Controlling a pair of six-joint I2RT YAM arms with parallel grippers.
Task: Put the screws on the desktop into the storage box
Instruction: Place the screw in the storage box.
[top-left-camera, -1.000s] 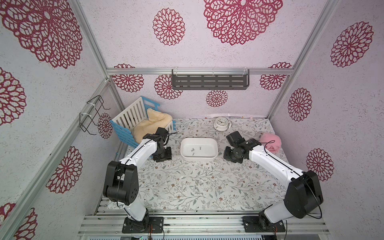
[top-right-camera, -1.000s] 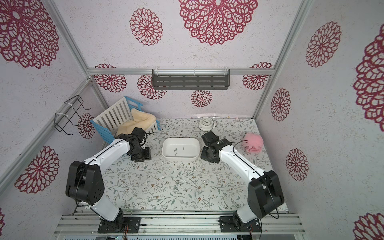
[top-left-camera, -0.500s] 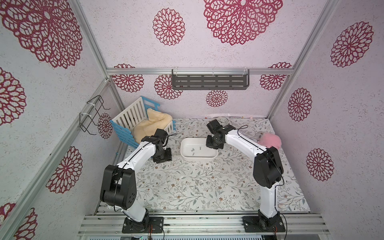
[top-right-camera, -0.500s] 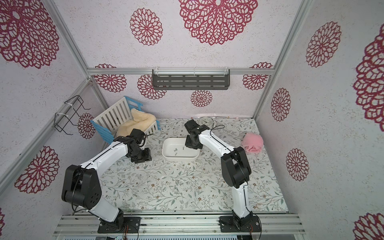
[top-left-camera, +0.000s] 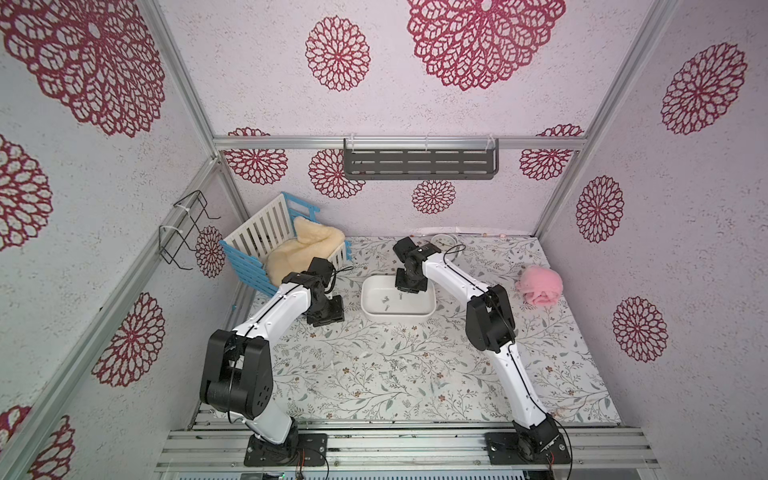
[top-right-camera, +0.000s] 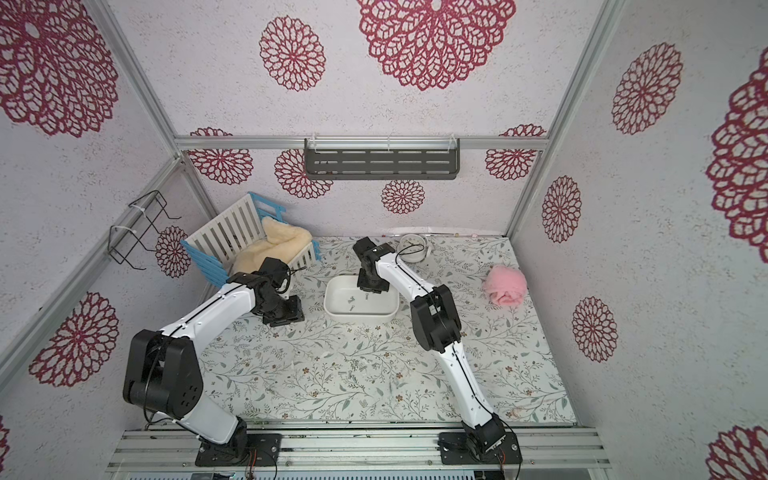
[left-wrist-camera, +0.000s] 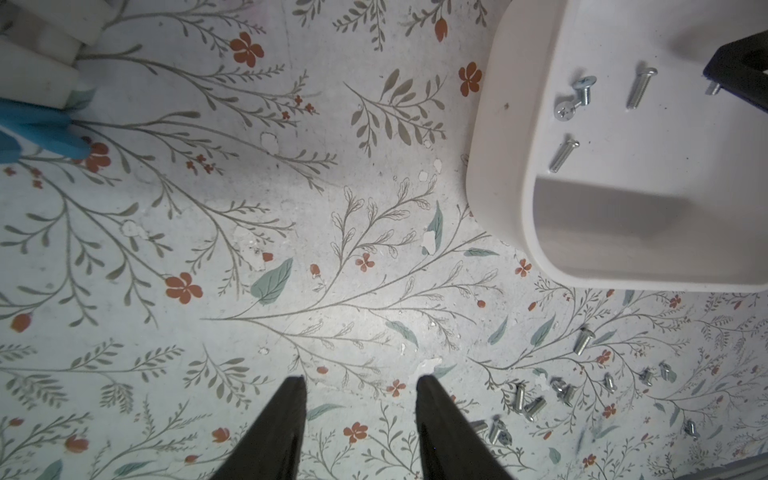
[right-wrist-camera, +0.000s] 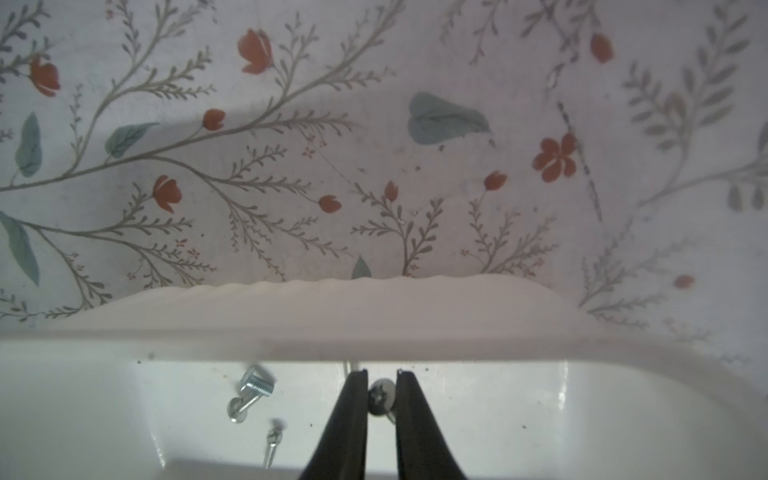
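White forearm on my right side bends only slightly at the elbow and reaches back over the box (top-left-camera: 397, 316). The right gripper (right-wrist-camera: 382, 372) points down inside it, close to the far long wall. Its fingers pinch a screw (right-wrist-camera: 381, 397), head up toward the wrist camera and shaft slanting down to the box floor. Four other screws (left-wrist-camera: 640, 87) lie flat in the box, two of them touching.

My left gripper (left-wrist-camera: 360, 384) hangs with fingers spread and empty over bare desktop (top-left-camera: 332, 374) off the box's left end, near the blue crate (top-left-camera: 249, 266) in the far left corner. The box's long side runs parallel to the desktop's far edge. Loose screws (top-left-camera: 399, 368) scatter mid-desktop toward the front edge, pointing every way, with open surface around them.
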